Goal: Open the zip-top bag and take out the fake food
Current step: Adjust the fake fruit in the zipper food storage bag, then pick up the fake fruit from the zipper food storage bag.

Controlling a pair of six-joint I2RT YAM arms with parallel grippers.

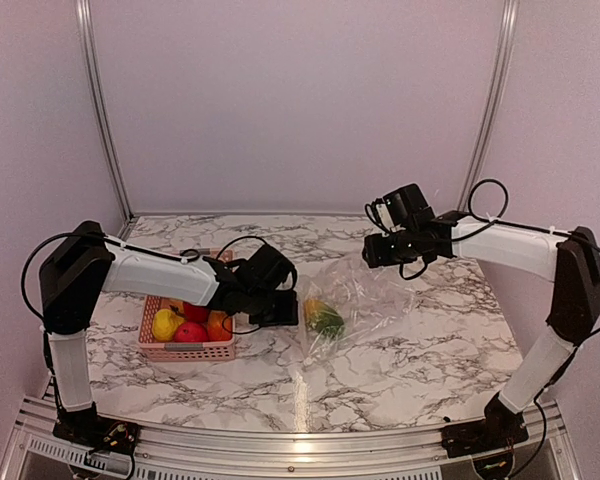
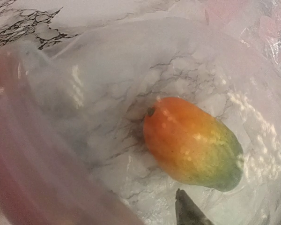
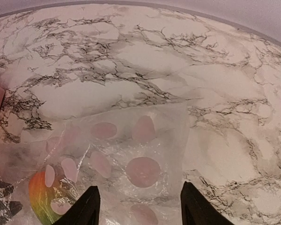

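Note:
The zip-top bag [image 1: 365, 295] lies crumpled at the table's middle, clear with pale pink spots [image 3: 143, 171]. One piece of fake food, an orange-to-green mango [image 1: 323, 318], lies inside it. My left gripper [image 1: 278, 308] is pushed into the bag's mouth. In the left wrist view the mango [image 2: 192, 145] lies just ahead of one dark fingertip [image 2: 185, 208], which stands off to the side and touches nothing. Blurred bag film [image 2: 33, 154] hides the other finger. My right gripper [image 3: 140, 208] hangs open above the bag's far end, its fingers [image 3: 86, 206] apart around nothing.
A pink perforated basket [image 1: 185, 351] stands left of the bag, beside the left arm. It holds a yellow [image 1: 165, 323], a red [image 1: 190, 332] and an orange fruit [image 1: 218, 325]. Marble tabletop [image 3: 131, 56] stretches behind the bag to the back wall.

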